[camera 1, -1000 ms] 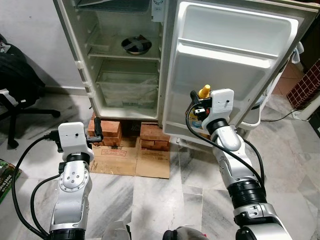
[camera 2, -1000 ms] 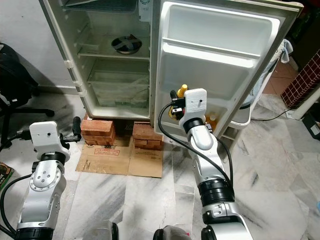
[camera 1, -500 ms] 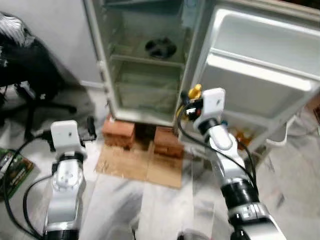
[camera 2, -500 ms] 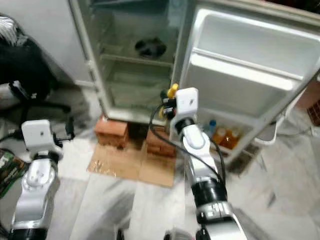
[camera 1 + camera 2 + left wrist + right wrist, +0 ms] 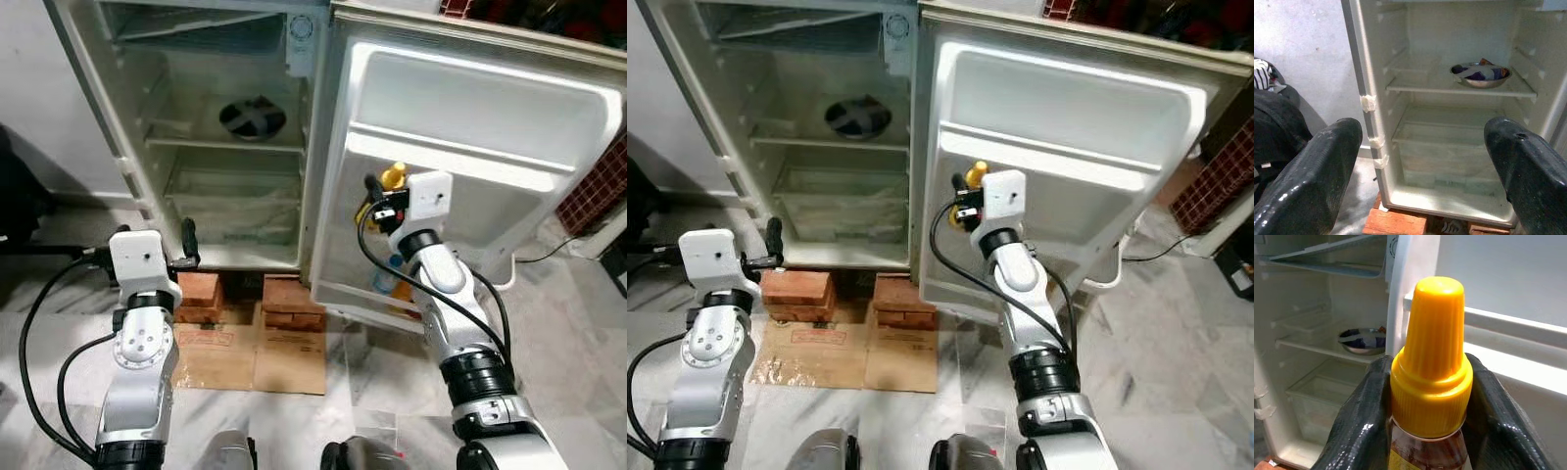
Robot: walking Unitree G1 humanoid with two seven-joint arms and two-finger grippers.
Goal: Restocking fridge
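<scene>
**A:** Yellow cap first: where do you see it?

**B:** You'll find the bottle (image 5: 1431, 382) pinched at its neck by the right gripper (image 5: 377, 203), both black fingers (image 5: 1359, 431) pressed against it just below the ribbed yellow cap. It stands upright, with brownish liquid behind a label at the bottom of the right wrist view. The gripper holds it up in front of the inner face of the open fridge door (image 5: 470, 127), below the long white door shelf (image 5: 446, 162).

**A:** And your left side?

**B:** Your left gripper (image 5: 186, 245) is raised in front of the open fridge (image 5: 206, 147), fingers (image 5: 1308, 171) spread wide apart with nothing between them. Through that gap you look straight into the cabinet.

**A:** What is inside it?

**B:** On the glass shelf (image 5: 1459, 88) sits a metal bowl (image 5: 1480, 75) with something dark blue and white in it. Below the shelf is a clear crisper drawer (image 5: 1449, 156).

**A:** Anything in the door already?

**B:** In the lowest door bin (image 5: 392, 294), behind the right arm, you can make out a few bottles (image 5: 390, 274), one with a blue cap; the arm hides most of them.

**A:** And under the fridge?

**B:** It stands on red bricks (image 5: 235, 299), with flattened cardboard (image 5: 255, 357) on the marble floor (image 5: 568, 333) in front.
</scene>
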